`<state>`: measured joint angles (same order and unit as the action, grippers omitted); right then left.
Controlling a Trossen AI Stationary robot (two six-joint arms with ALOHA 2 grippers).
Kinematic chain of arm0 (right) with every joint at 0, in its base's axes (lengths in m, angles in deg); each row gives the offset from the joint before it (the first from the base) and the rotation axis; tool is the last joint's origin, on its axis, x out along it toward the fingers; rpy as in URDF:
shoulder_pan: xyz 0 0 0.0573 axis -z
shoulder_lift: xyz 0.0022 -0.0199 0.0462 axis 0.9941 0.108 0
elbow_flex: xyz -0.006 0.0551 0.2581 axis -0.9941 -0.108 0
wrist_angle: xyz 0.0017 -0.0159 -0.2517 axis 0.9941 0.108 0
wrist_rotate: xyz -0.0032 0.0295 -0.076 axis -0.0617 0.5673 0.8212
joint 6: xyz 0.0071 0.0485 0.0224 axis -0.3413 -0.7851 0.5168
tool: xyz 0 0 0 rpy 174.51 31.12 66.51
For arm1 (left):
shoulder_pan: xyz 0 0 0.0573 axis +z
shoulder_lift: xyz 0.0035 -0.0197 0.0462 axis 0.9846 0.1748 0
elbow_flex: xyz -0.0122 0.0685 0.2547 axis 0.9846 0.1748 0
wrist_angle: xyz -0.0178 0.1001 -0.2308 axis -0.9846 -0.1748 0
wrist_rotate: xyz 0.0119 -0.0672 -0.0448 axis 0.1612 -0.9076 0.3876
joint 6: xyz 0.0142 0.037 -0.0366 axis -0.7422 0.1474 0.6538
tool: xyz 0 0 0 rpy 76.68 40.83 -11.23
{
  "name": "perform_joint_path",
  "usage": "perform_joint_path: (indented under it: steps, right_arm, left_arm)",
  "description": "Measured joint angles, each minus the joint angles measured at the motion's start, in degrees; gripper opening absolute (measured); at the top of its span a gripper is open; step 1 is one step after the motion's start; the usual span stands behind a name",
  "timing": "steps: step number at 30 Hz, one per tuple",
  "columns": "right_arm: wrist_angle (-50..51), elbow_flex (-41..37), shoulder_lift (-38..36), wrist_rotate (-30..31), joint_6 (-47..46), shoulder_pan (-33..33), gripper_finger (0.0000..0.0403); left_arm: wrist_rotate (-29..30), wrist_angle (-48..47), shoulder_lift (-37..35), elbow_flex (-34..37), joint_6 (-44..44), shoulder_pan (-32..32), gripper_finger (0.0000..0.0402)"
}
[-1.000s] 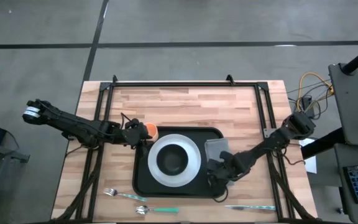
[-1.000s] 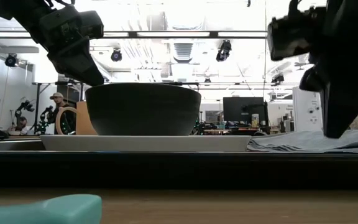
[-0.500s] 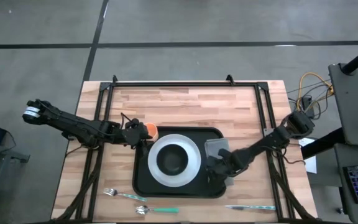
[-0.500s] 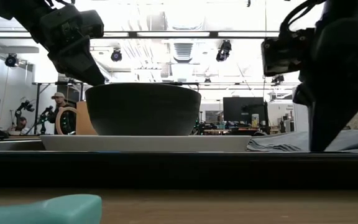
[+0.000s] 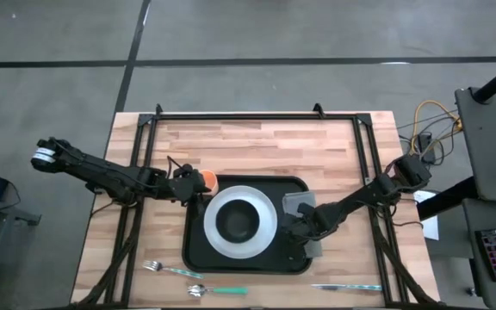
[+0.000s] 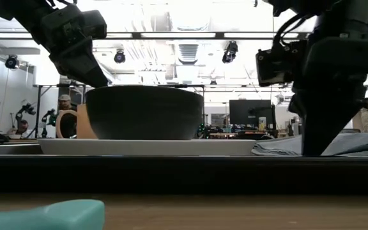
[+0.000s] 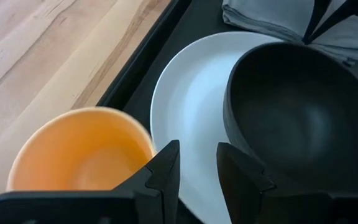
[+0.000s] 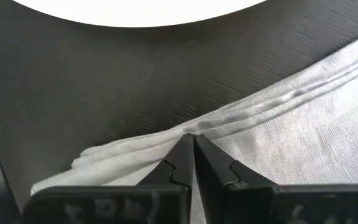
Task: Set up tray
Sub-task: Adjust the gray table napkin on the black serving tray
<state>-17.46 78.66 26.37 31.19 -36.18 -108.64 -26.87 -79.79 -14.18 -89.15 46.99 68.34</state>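
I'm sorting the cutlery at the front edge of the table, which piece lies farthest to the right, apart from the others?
The knife, lying alone near the table's front right corner. The fork and spoon lie close together at the front left, below the tray.

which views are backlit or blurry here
Low view: bright ceiling lights behind turn the bowl and both arms into dark silhouettes, and the near teal handle is out of focus. Left wrist view: the orange cup is soft. High view: evenly lit.
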Motion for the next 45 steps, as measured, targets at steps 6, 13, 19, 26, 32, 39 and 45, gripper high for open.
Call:
perform_joint_path:
  steps: [6,13,19,26,32,39,45]
  right_arm:
    - [0.0,3.5,1.7,2.6,4.0,0.2,0.0008]
    - [0.2,5.1,2.4,3.7,7.6,2.5,0.0008]
    - [0.3,5.2,2.1,4.6,8.7,3.3,0.0009]
    - [3.8,8.4,-0.5,4.5,11.1,3.3,0.0009]
    - [6.9,10.1,-0.4,5.7,12.1,3.0,0.0009]
    - [7.4,10.9,-0.5,4.7,18.9,6.6,0.0022]
    - [7.4,10.9,-0.6,7.7,21.9,11.0,0.0081]
  left_arm:
    - [0.0,0.1,0.0,0.0,0.0,0.0,0.0087]
    - [0.0,0.2,0.0,0.0,0.0,0.0,0.0087]
    - [0.0,0.2,0.0,0.0,0.0,0.0,0.0087]
    - [0.0,0.2,0.0,0.0,0.0,0.0,0.0087]
    - [0.0,0.2,0.0,0.0,0.0,0.0,0.0087]
    - [0.0,0.4,0.0,0.0,0.0,0.0,0.0087]
    - [0.0,0.4,0.0,0.0,0.0,0.0,0.0087]
